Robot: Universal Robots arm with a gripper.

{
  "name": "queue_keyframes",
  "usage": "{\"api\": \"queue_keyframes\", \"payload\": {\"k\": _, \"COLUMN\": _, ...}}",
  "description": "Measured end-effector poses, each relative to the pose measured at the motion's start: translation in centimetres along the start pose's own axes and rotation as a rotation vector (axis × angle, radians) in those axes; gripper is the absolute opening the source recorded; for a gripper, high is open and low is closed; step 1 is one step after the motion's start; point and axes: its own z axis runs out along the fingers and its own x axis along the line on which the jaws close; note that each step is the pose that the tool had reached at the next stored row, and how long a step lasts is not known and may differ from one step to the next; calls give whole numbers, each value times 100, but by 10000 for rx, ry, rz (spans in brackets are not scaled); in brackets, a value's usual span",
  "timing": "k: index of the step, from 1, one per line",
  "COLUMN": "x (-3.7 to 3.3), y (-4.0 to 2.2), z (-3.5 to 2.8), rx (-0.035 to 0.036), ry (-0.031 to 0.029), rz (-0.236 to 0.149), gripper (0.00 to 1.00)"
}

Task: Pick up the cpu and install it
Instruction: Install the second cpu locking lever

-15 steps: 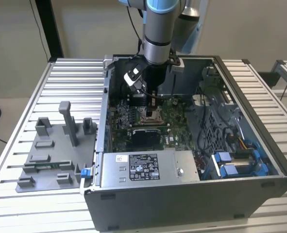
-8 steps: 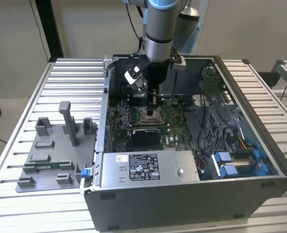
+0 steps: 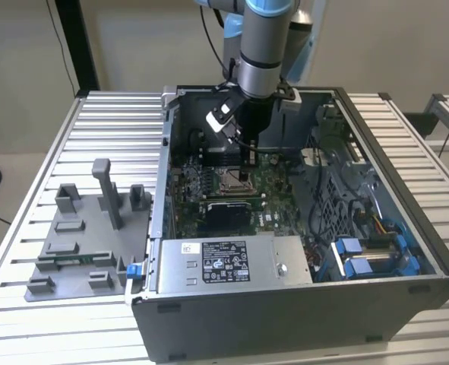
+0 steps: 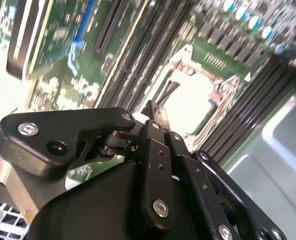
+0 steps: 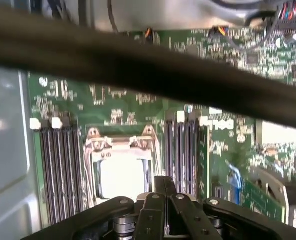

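Note:
A pale, bright square that I take for the cpu (image 5: 121, 179) lies flat inside the metal-framed socket (image 5: 93, 150) on the green motherboard; it is also in the second wrist view (image 4: 190, 107). My gripper (image 5: 163, 184) hangs just above the board beside the socket's edge, apart from the chip. Its black fingers (image 4: 154, 114) stand pressed together with nothing between them. In the exterior view the gripper (image 3: 245, 173) reaches down into the open computer case (image 3: 406, 251), right over the socket (image 3: 229, 180).
Rows of dark memory slots (image 5: 60, 165) flank the socket on both sides. A black cable (image 5: 137, 65) crosses the first wrist view. A grey power supply (image 3: 232, 262) fills the case's near side. A grey fixture tray (image 3: 80, 243) with upright blocks sits on the slatted table at the exterior view's left.

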Motion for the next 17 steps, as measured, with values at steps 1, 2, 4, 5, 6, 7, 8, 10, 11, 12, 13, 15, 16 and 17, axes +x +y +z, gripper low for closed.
{"api": "queue_keyframes", "payload": {"k": 1, "x": 0, "y": 25, "z": 0, "rx": 0, "ry": 1, "rz": -1, "gripper": 0}}
{"api": "queue_keyframes", "payload": {"k": 2, "x": 0, "y": 48, "z": -1, "rx": -1, "ry": 2, "rz": 0, "gripper": 0}}
{"api": "queue_keyframes", "payload": {"k": 4, "x": -7, "y": 62, "z": -2, "rx": 0, "ry": 2, "rz": -1, "gripper": 0}}
{"api": "queue_keyframes", "payload": {"k": 5, "x": -16, "y": 62, "z": -1, "rx": 0, "ry": 2, "rz": 0, "gripper": 0}}
{"api": "queue_keyframes", "payload": {"k": 6, "x": -30, "y": 62, "z": -1, "rx": -1, "ry": 2, "rz": 0, "gripper": 0}}
{"api": "queue_keyframes", "payload": {"k": 7, "x": -40, "y": 63, "z": 3, "rx": -1, "ry": 3, "rz": 0, "gripper": 0}}
{"api": "queue_keyframes", "payload": {"k": 8, "x": -40, "y": 64, "z": 14, "rx": -1, "ry": 5, "rz": 0, "gripper": 0}}
{"api": "queue_keyframes", "payload": {"k": 10, "x": -41, "y": 65, "z": 37, "rx": 0, "ry": 2, "rz": 2, "gripper": 0}}
{"api": "queue_keyframes", "payload": {"k": 11, "x": -40, "y": 66, "z": 55, "rx": 0, "ry": 2, "rz": 1, "gripper": 0}}
{"api": "queue_keyframes", "payload": {"k": 12, "x": -39, "y": 67, "z": 73, "rx": -1, "ry": 1, "rz": 0, "gripper": 0}}
{"api": "queue_keyframes", "payload": {"k": 13, "x": -38, "y": 67, "z": 88, "rx": 0, "ry": 0, "rz": -1, "gripper": 0}}
{"api": "queue_keyframes", "payload": {"k": 15, "x": -31, "y": 67, "z": 106, "rx": 1, "ry": -10, "rz": 1, "gripper": 0}}
{"api": "queue_keyframes", "payload": {"k": 16, "x": -22, "y": 68, "z": 111, "rx": 1, "ry": -12, "rz": 1, "gripper": 0}}
{"api": "queue_keyframes", "payload": {"k": 17, "x": -13, "y": 68, "z": 115, "rx": 0, "ry": -12, "rz": 1, "gripper": 0}}
